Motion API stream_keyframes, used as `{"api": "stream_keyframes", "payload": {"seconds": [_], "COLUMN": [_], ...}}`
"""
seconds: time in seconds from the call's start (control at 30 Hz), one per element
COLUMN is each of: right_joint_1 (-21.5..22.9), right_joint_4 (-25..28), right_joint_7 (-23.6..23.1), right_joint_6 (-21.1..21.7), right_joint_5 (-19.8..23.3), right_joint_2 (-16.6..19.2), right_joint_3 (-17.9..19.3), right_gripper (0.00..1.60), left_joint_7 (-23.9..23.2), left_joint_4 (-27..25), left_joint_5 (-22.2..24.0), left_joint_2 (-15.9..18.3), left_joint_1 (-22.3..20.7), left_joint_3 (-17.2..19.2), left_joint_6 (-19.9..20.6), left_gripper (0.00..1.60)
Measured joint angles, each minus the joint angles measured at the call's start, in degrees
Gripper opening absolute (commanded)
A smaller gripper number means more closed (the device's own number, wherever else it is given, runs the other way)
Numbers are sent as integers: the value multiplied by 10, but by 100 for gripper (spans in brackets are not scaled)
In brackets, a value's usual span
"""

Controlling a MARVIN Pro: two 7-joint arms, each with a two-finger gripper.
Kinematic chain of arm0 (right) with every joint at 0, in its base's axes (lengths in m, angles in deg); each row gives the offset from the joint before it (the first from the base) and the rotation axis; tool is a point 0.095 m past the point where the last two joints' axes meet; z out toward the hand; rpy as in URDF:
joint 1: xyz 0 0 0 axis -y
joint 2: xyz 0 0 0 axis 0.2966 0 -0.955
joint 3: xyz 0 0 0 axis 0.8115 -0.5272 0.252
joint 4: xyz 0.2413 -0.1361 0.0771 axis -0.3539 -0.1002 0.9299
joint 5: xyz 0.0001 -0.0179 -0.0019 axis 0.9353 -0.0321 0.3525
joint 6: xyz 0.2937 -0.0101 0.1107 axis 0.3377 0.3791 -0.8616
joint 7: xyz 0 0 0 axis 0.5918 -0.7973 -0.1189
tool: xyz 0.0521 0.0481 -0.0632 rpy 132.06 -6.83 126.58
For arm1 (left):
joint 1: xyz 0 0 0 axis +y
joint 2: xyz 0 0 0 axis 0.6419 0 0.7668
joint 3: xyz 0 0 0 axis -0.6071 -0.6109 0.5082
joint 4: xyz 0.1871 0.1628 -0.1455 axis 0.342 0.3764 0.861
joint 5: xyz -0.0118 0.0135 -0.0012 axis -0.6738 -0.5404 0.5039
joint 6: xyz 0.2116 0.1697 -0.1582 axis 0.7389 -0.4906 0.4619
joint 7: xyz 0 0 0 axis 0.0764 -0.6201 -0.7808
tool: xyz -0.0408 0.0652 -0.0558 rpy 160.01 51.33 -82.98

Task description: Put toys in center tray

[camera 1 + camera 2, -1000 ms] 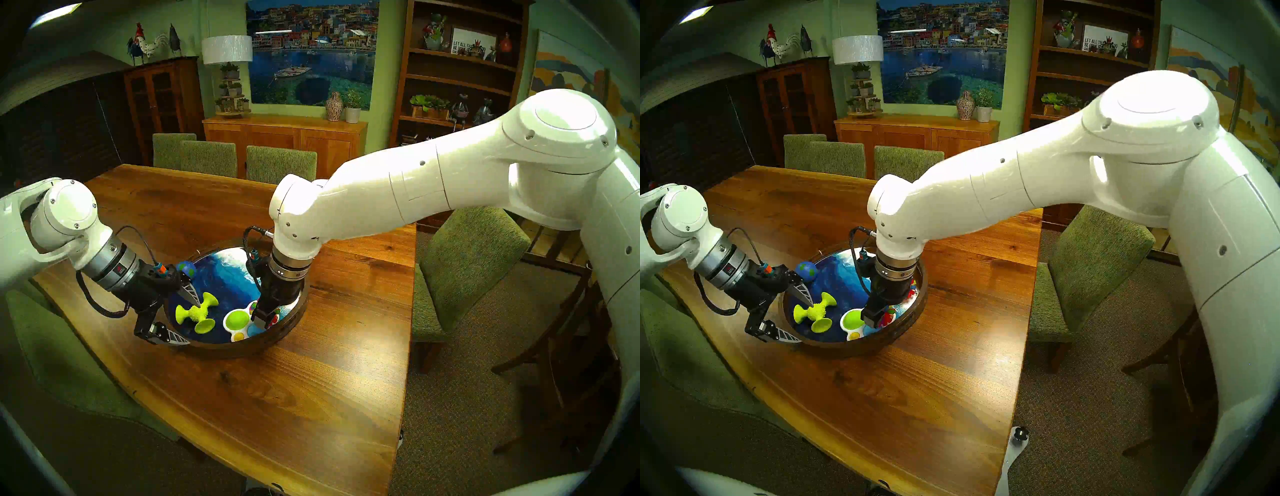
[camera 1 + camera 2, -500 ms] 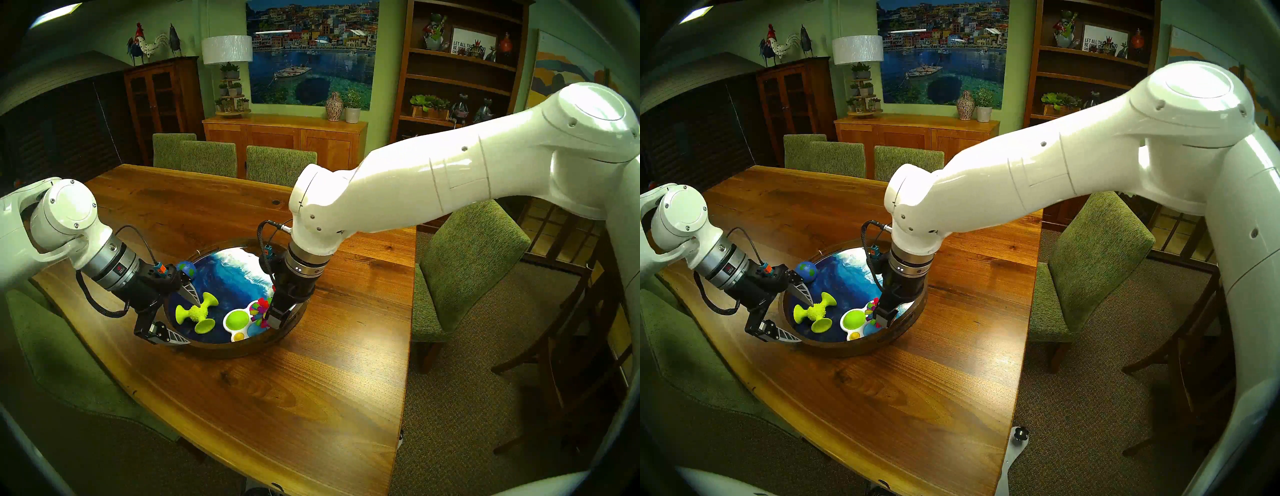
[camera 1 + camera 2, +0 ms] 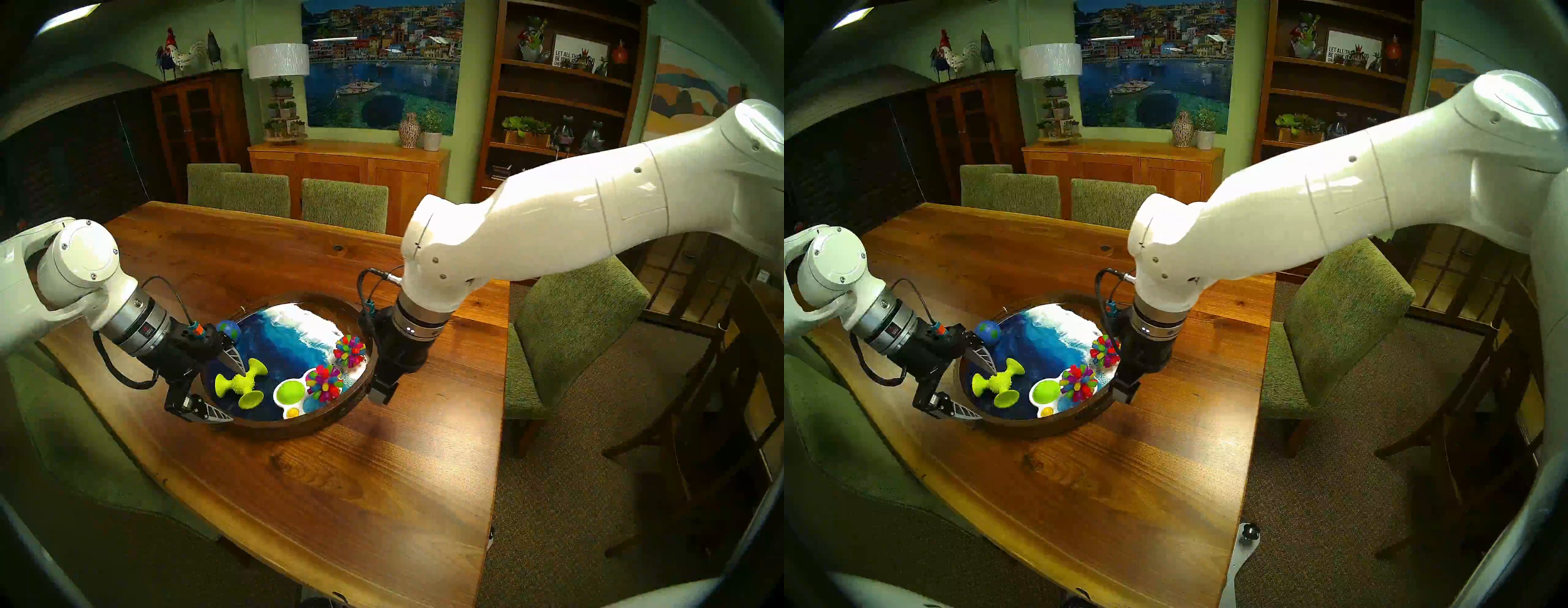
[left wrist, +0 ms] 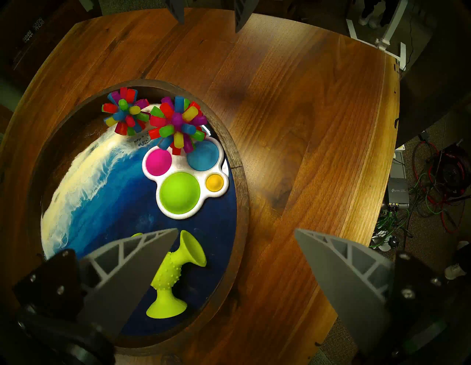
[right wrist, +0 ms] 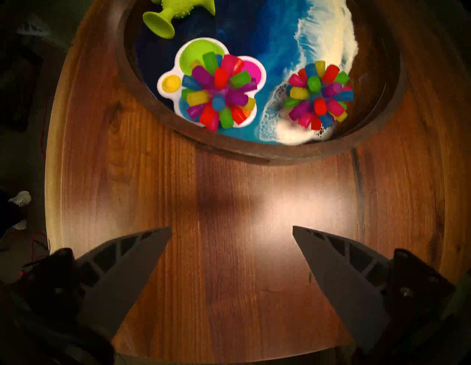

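The round dark-wood tray (image 3: 297, 429) with a blue wave floor holds all the toys. A globe ball (image 3: 229, 329) lies at its left. Nearer are a lime suction-cup piece (image 3: 242, 382) and a white bubble board (image 3: 290, 395). One spiky ball (image 3: 324, 383) rests on the board, another (image 3: 349, 351) on the white foam. My left gripper (image 4: 235, 229) is open and straddles the tray's rim (image 4: 242, 204), one finger above the lime piece (image 4: 173, 270). Outside the right rim, my right gripper (image 5: 231, 227) hangs open and empty over bare table.
The wooden table (image 3: 339, 488) stretches toward me, its edge curving at the front left. Green chairs stand along the far side, and one (image 3: 572, 331) stands at the right. A dark wooden chair (image 3: 700, 424) is farther right on the carpet.
My right arm has drawn back to the right, out of the tray and past its rim, uncovering both spiky balls. The left arm has stayed still.
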Motion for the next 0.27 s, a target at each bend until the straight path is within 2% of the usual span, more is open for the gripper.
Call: {"api": "stream_keyframes", "payload": {"seconds": [0.27], "right_joint_1": [31], "right_joint_4": [58], "right_joint_7": [15], "right_joint_6": [-40], "right_joint_5": [-6], "right_joint_2": [53], "right_joint_3": [-8], "right_gripper": [160], "left_joint_7": [0], "left_joint_4": [0], "left_joint_5": [0], "left_joint_2": [0], "left_joint_1": [-1], "left_joint_3": [-1], "left_joint_6": [0], "left_gripper": [160]}}
